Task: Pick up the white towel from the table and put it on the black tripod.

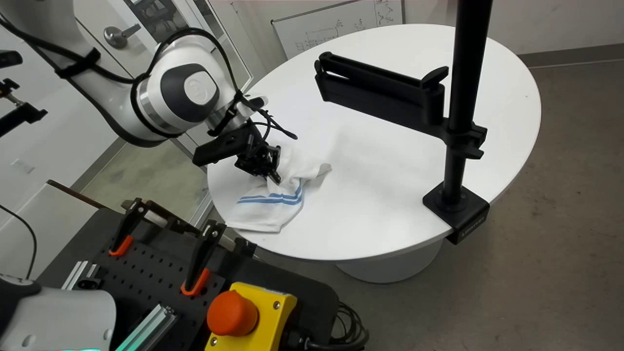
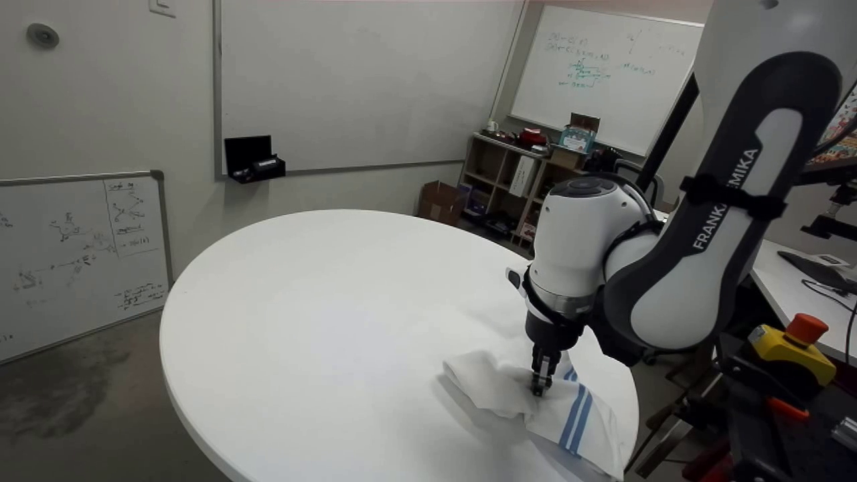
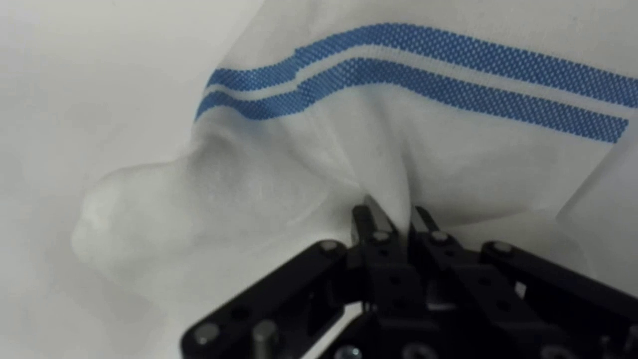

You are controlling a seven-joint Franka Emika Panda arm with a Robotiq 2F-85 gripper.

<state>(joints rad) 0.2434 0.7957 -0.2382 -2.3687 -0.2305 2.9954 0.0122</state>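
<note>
The white towel (image 1: 265, 214) with blue stripes lies crumpled on the round white table. It also shows in an exterior view (image 2: 499, 385) and fills much of the wrist view (image 3: 498, 174). My gripper (image 1: 274, 176) points down into the towel, as an exterior view (image 2: 541, 385) also shows. In the wrist view, my gripper's fingers (image 3: 394, 214) are closed on an upright fold of the towel; the rest of it spreads on the table. The black tripod (image 1: 460, 87) is a pole clamped at the table edge, with a folded horizontal arm (image 1: 380, 92) reaching over the table.
The round table (image 1: 380, 214) shows in both exterior views, also here (image 2: 321, 321). A dark cart (image 1: 151, 263) with orange-tipped clamps and a yellow box with a red button (image 1: 253, 317) stands beside it. A whiteboard (image 2: 80, 254) leans on the wall behind.
</note>
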